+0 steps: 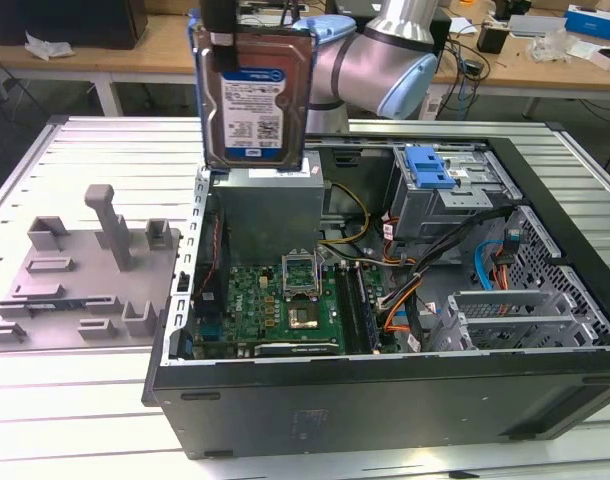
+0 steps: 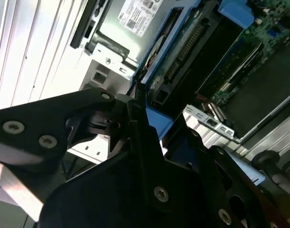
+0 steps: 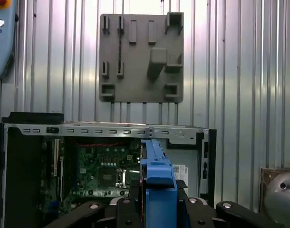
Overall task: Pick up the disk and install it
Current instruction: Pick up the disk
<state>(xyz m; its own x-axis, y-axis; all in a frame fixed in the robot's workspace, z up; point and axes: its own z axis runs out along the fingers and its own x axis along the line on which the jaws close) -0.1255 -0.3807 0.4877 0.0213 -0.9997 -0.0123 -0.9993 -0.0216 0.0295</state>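
The black gripper (image 1: 221, 35) is grasping the flat silver disk (image 1: 255, 95) by its bright blue plastic carrier and is holding it upright in the air. The disk is hanging over the grey metal power supply box (image 1: 270, 210), in the far part of the open black computer case (image 1: 385, 400) toward the exterior view's left. A grey plastic fixture plate (image 1: 75, 270) is lying on the ribbed metal table (image 1: 105, 160), further to the exterior view's left.

Ribbed metal table (image 1: 65, 400); cluttered wooden bench (image 1: 165, 45) behind.

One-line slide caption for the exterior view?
Gripper holds the disk upright above the open computer case, near the grey power supply.
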